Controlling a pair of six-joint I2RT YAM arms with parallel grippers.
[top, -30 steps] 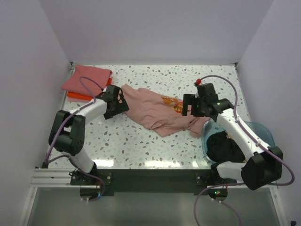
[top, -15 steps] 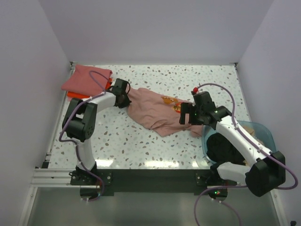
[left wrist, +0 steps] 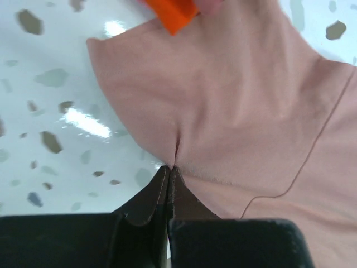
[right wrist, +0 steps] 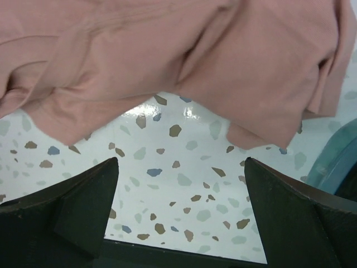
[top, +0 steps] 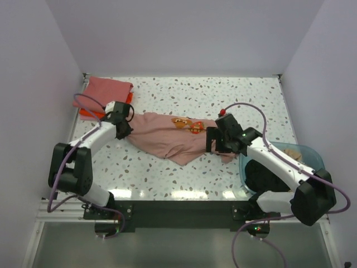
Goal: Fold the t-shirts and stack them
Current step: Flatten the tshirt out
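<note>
Left wrist: left gripper point(left wrist: 169, 173) pinches pink shirt point(left wrist: 234, 111) edge, lower centre, likely to pull it flat; right gripper point(right wrist: 179, 165) spread, empty, hovering.

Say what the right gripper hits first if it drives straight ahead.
Probably the pink t-shirt: its loose edge lies just ahead of the open right gripper. Bare table shows between, so depth is unclear.

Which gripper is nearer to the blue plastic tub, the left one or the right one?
Right. The right gripper, open, is close beside the blue tub. The left gripper is far across the table, shut on the other end of the pink t-shirt.
</note>
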